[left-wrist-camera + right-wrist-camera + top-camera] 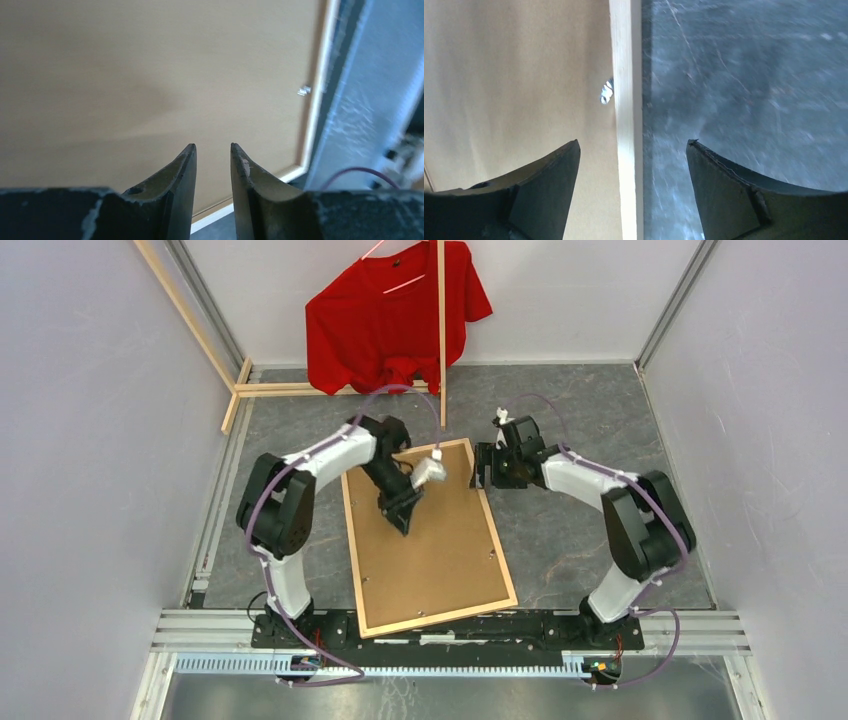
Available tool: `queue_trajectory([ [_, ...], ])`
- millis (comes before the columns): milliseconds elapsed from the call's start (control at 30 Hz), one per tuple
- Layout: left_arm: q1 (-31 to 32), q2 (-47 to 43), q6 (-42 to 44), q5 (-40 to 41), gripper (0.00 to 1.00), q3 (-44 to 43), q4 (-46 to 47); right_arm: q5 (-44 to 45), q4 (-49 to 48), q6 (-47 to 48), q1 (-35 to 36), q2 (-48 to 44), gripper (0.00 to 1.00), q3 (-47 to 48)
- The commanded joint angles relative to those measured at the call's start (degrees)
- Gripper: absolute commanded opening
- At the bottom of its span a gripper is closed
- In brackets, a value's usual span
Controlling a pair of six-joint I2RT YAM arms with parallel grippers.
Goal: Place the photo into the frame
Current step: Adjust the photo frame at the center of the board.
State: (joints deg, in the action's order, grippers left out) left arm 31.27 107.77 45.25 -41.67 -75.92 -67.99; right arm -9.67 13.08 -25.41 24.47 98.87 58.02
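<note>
Left gripper (212, 146), bottom centre, is hovering narrowly parted and empty over the backing board (125, 75); right gripper (634, 143) is gaping wide, gripping nothing, straddling the frame (626, 60) rail.

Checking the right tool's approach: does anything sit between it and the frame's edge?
Nothing visible does. The right tool hangs open over the light wood edge of the frame, one finger above the brown backing board, the other above the grey table.
</note>
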Motion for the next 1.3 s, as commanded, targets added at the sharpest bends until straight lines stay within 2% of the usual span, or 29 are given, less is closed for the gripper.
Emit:
queue_trajectory([
  [0,-11.4,0.3,-3.7,6.6,0.38,-11.3,5.1,6.1,2.2,0.1,0.0,-12.3,0.85,-5.2],
  [100,-19.2,4.4,-9.4,11.8,0.35,-16.9,12.0,5.2,1.3,-1.5,0.2,-21.5,0.85,-14.5],
  [200,-23.7,8.3,-13.6,16.4,0.33,-20.7,17.3,4.4,3.4,-2.8,1.7,-30.2,0.85,-22.6],
  [367,-25.6,10.8,-17.3,18.9,0.33,-20.1,24.9,3.9,9.5,-5.4,5.6,-42.2,0.83,-32.6],
  [500,-25.6,11.8,-18.7,18.8,0.32,-18.5,27.9,-0.4,10.7,-6.5,6.2,-47.3,0.79,-35.9],
  [667,-25.7,12.3,-18.4,19.9,0.32,-15.4,30.0,-4.7,11.8,-5.5,7.2,-47.2,0.71,-36.4],
  [867,-25.7,11.8,-16.9,21.4,0.32,-11.5,31.8,-6.9,12.1,-4.4,7.7,-47.4,0.68,-37.2],
  [1033,-25.7,11.7,-15.9,21.5,0.31,-9.7,31.6,-6.4,11.8,-3.4,8.6,-45.9,0.62,-38.6],
  [1267,-26.1,9.8,-13.8,22.0,0.29,-5.5,31.4,1.8,14.1,0.2,9.0,-40.7,0.49,-34.1],
])
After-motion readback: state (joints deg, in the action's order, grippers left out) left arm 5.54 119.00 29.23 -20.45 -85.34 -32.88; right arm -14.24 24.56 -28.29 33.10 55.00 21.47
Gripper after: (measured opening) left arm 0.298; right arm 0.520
